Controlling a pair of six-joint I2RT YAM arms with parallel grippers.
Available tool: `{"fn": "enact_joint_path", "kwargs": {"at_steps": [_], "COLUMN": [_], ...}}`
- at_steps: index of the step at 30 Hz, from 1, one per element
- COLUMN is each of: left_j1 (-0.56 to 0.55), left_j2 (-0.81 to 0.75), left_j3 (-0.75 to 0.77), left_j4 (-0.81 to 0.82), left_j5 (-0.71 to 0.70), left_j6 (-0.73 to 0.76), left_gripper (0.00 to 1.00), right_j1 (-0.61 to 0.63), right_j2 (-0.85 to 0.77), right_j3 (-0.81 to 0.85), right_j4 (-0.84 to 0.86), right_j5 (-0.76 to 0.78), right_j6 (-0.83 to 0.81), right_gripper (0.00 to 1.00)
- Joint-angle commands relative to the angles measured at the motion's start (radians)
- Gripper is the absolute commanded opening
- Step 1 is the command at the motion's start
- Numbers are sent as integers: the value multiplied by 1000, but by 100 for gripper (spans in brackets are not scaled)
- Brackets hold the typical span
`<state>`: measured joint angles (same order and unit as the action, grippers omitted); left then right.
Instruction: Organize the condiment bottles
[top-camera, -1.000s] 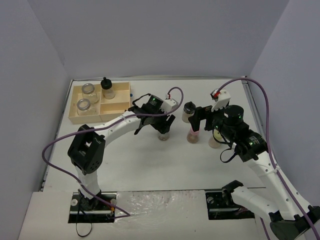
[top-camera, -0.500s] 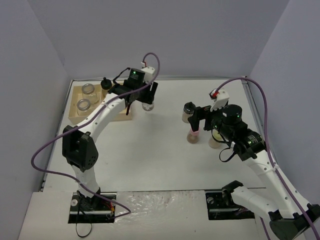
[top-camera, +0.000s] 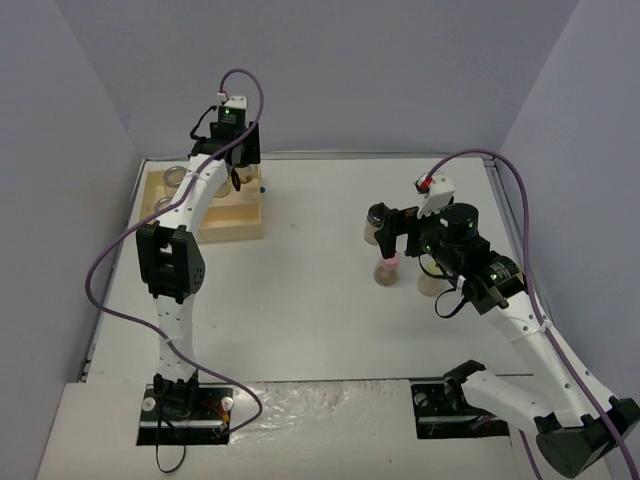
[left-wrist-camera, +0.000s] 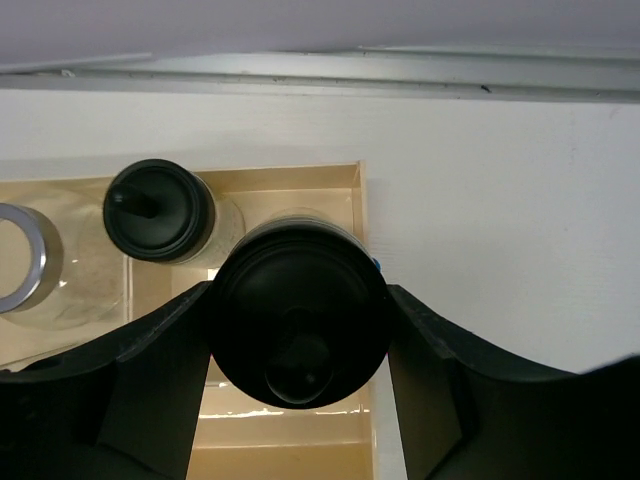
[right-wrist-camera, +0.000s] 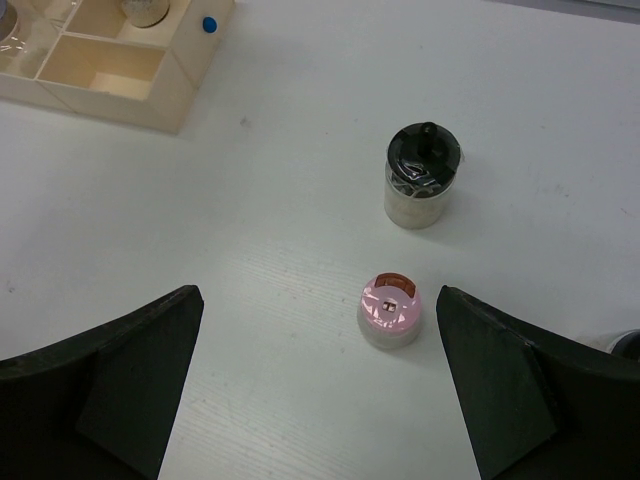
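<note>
My left gripper (left-wrist-camera: 297, 335) is shut on a black-capped jar (left-wrist-camera: 297, 310) and holds it over the right side of the wooden tray (left-wrist-camera: 360, 195). In the tray stand another black-capped jar (left-wrist-camera: 158, 210) and a silver-topped jar (left-wrist-camera: 20, 262). My right gripper (right-wrist-camera: 318, 325) is open above the table, with a pink-capped jar (right-wrist-camera: 391, 310) between its fingers and nearer the right one. A third black-capped jar (right-wrist-camera: 423, 175) stands beyond it. From the top, the left gripper (top-camera: 240, 168) is over the tray (top-camera: 235, 228). The right gripper (top-camera: 402, 243) hovers over the pink-capped jar (top-camera: 386, 268).
A beige jar (top-camera: 432, 282) stands partly hidden under the right wrist; its cap partly shows. The tray's near compartment (right-wrist-camera: 105, 72) shows in the right wrist view, with a blue dot (right-wrist-camera: 209, 25) by its corner. Grey walls close in the table on three sides.
</note>
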<state>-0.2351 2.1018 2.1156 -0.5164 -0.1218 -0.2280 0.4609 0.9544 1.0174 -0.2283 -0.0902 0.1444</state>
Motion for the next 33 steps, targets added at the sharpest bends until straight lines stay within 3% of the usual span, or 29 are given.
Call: {"fn": "enact_joint_path", "kwargs": {"at_steps": [1,18,33], "left_j1": [16,41,51], "left_j2": [39,117,197], "left_j3": [120,6,59], "left_j4": [55,236,247], "left_j5": [-32,32,42], "left_j6": [-30,-50,-31], "left_gripper": [0,5,5], "right_j1": [-6,-7,-6], "right_j2": [8,26,22], "right_j3": [45,32,24], "right_j4": [63,64,63], "right_j5": [28,36,33], "right_j6": [-9,-3,6], "right_gripper": [100,100,100]}}
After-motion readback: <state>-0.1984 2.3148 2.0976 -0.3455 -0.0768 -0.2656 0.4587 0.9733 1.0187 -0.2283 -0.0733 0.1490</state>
